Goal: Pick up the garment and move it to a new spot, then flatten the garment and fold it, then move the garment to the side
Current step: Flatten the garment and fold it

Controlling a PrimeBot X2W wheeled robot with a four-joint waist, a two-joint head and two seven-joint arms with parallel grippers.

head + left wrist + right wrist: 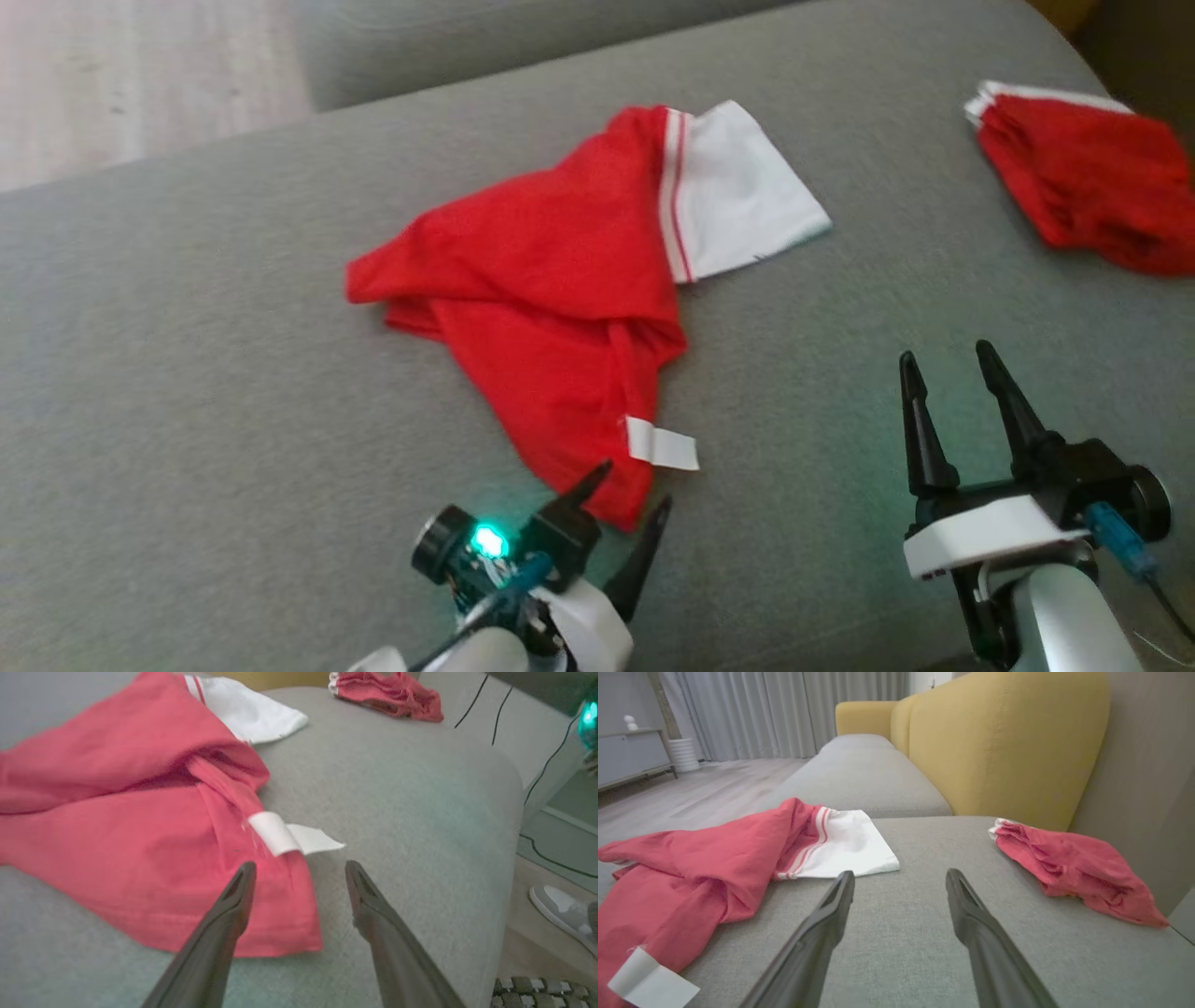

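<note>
Hovering with jaws spread at the near hem of the garment (541, 280), crumpled on the cushion (187, 373), the left gripper (636, 483) may pinch just the tag (663, 446) or one layer and drag it. Right of the garment, the right gripper (945, 353) hangs released, empty.

Surface: we saw a grey upholstered seat (187, 392).
Middle: a crumpled red-and-white garment (541, 280) lay there.
Far right: second red garment (1092, 187), well apart.
</note>
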